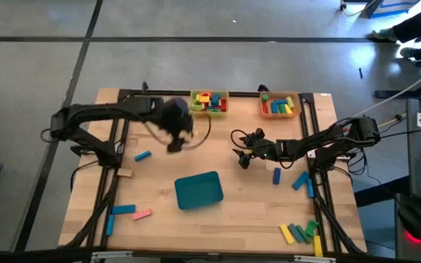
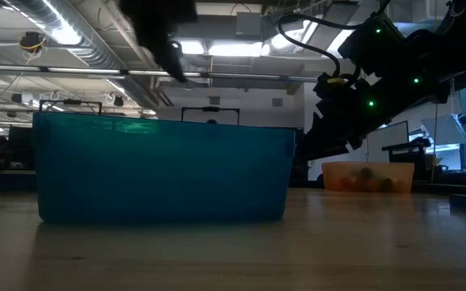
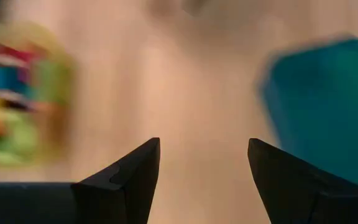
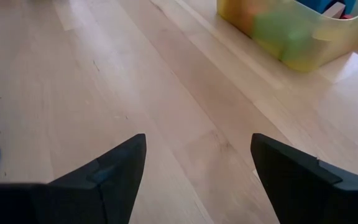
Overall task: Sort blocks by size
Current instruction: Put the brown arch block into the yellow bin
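Left gripper sits over the far half of the table, just short of the yellow tray; in its own wrist view the two dark fingers stand wide apart with bare wood between them, nothing held. That same view shows the yellow tray blurred to one side and the teal tray to the other.

Right gripper hangs near mid-table, between the teal tray and the orange tray; its fingers are spread wide over bare wood, empty.

Blocks: a mixed red, yellow, green and blue heap fills the yellow tray at the far edge. More pieces, mostly green with some yellow and blue, lie in the orange tray beside it. The teal tray looks bare inside from above.

Loose blocks on the table:
- blue bar and a tan piece on the left side
- blue bar, pink bar and another blue one near the left front corner
- blue bars under the right arm
- a cluster of yellow, green and blue bars at the right front corner

Low view: teal tray fills the foreground, orange tray behind it to the right, arms dark overhead
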Robot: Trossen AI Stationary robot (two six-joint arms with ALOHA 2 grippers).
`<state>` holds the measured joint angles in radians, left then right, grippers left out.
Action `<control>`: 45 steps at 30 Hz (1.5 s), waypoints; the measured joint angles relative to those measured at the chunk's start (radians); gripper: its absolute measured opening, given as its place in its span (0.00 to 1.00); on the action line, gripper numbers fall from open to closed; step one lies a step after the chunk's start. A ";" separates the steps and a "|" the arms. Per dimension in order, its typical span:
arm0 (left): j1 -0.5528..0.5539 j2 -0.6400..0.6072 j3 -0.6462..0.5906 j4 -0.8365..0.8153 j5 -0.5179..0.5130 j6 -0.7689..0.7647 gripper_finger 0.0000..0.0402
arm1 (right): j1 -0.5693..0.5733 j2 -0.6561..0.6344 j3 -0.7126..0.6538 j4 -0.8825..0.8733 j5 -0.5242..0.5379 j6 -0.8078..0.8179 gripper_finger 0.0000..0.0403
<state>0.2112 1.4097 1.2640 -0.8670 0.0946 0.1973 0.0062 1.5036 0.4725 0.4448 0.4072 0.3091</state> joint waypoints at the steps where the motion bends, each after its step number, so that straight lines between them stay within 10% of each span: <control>1: -0.037 -0.004 0.000 -0.040 0.000 -0.034 0.56 | 0.000 0.000 0.000 0.000 0.000 0.000 0.72; 20: -0.442 -0.002 -0.187 -0.355 -0.096 -0.416 0.56 | 0.000 0.000 0.000 0.001 -0.008 0.000 0.72; 45: -0.488 -0.001 -0.586 -0.342 0.000 -0.511 0.56 | 0.000 0.000 0.000 0.002 -0.008 0.000 0.72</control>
<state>-0.2764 1.4082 0.6784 -1.2088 0.0944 -0.3141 0.0062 1.5036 0.4725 0.4465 0.3992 0.3095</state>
